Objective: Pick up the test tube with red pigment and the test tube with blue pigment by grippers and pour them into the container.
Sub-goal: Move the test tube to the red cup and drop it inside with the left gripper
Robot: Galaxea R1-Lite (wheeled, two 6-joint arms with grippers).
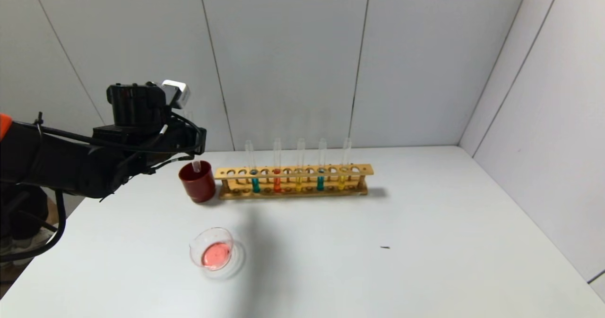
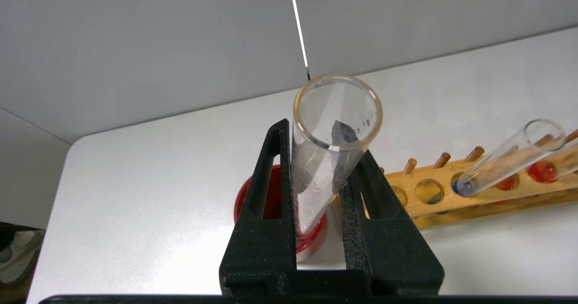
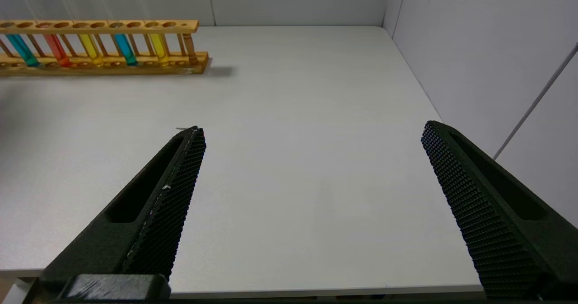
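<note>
Left claw is closed on an empty clear tube, held upright above the dark red cup; the tube's round end sits at or just inside the cup mouth. No liquid shows in this tube, only a faint film on its wall. The cup stands touching, or just beside, the left end of the wooden rack.

The rack holds five upright tubes. From the left in the head view: the test tube with blue pigment, the test tube with red pigment, a yellow tube, a second teal tube, and a second yellow tube. Liquid fills only the lower part of each. Several rack holes are unfilled.

The container, a low glass dish with a lip, stands on the counter nearer the robot than the cup, well apart from the rack. It holds a shallow pool of pink-red liquid.

Right claw is spread wide with nothing in it, over bare counter near the front edge; it does not appear in the head view. The counter right of the rack is open up to the wall panels, apart from a small dark speck.
</note>
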